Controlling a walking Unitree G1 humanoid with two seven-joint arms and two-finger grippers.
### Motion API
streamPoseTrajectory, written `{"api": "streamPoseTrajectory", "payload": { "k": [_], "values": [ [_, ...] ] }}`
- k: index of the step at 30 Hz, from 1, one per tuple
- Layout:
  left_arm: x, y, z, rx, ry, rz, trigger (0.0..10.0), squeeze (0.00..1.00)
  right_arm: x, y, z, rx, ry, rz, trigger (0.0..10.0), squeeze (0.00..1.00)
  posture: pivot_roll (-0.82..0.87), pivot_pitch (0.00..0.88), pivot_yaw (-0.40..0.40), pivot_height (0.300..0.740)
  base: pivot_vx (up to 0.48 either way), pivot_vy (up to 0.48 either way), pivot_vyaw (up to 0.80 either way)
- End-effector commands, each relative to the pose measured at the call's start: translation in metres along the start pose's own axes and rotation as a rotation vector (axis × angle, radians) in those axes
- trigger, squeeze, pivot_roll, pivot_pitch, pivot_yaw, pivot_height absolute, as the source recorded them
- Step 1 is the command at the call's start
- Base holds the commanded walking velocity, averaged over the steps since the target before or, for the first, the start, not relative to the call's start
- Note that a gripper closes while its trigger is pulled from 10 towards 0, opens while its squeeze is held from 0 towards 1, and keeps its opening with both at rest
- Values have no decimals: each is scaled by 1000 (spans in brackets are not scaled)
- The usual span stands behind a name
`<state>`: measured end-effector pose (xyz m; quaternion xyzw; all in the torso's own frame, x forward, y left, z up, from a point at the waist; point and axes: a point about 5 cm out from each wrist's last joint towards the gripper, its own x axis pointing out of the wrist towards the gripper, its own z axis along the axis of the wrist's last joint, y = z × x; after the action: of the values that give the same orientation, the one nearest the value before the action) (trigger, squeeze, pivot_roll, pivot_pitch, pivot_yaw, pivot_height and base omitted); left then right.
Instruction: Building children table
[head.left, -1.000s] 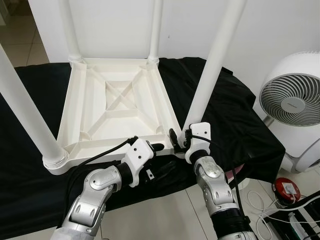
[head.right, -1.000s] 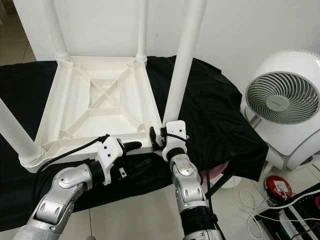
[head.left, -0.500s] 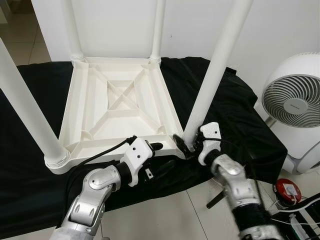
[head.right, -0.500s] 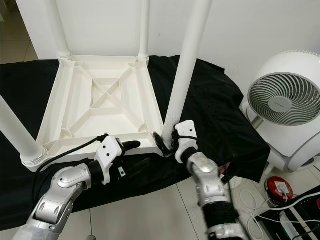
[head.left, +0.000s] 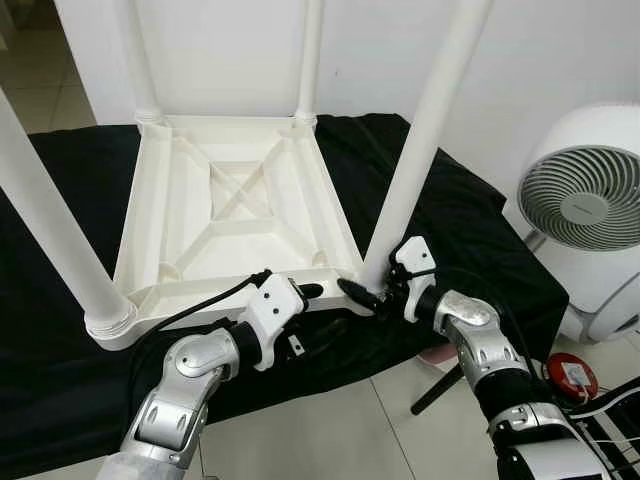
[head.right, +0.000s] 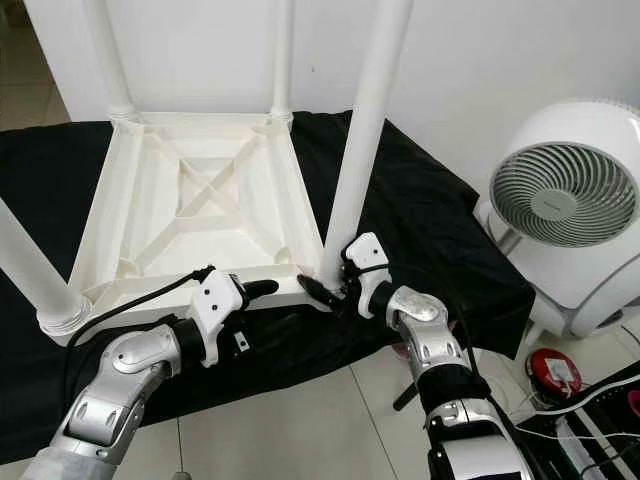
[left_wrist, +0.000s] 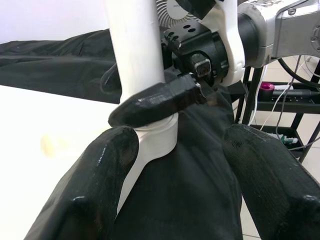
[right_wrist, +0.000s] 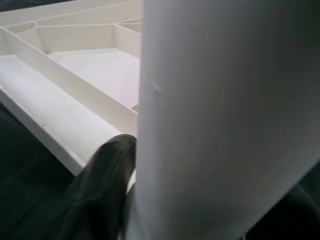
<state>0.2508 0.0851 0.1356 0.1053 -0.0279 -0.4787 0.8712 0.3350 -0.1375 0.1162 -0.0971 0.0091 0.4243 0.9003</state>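
Gripping low on the near-right white plastic table leg (head.left: 425, 140), the right gripper (head.left: 372, 293) has its two black fingers clamped around the tube just above its socket; the right wrist view shows one dark finger (right_wrist: 102, 190) pressed against the broad white cylinder. Beside it, the left gripper (head.left: 305, 305) hovers at the near edge of the white plastic children's table (head.left: 235, 215), fingers spread apart with nothing between them, one fingertip (left_wrist: 100, 180) close to the leg's collar in the left wrist view. Largest in the scene, a black cloth-covered surface (head.left: 450, 210) carries the table, which lies upside down with its ribbed, cross-braced underside facing up like a shallow tray; nothing rests inside that recess. All four round white legs stand seated in the corner sockets, their long axes running upward from the inverted top: the near-left leg (head.left: 45, 215) and the near-right one lean slightly outward in the head views, while the far-left leg (head.left: 135, 55) and far-right leg (head.left: 310, 55) rise against the white wall (head.left: 230, 50). A round white floor fan (head.left: 585, 210) stands to the robot's right, just beside the cloth's edge. Near it on the pale tiled floor (head.left: 330, 440), a small red disc-shaped object (head.left: 572, 377) lies among white cables.
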Motion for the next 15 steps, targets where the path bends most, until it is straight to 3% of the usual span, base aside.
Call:
{"api": "streamPoseTrajectory", "payload": {
  "k": [1,13,14,15],
  "values": [
    [3,2,1,5,5,48,10000,0,7,4,1,-8,9,55,0,0,36,0,-77,740,0,0,0],
    [4,-2,-4,0,19,33,10000,0,1,4,-7,-5,21,104,0,0,30,0,-82,740,0,0,0],
    [4,-1,-5,3,22,35,10000,0,0,5,-9,12,15,81,10000,0,29,0,-84,740,0,0,0],
    [4,-1,-5,3,22,35,10000,0,0,5,-9,12,15,81,10000,0,29,0,-84,740,0,0,0]
  ]
}}
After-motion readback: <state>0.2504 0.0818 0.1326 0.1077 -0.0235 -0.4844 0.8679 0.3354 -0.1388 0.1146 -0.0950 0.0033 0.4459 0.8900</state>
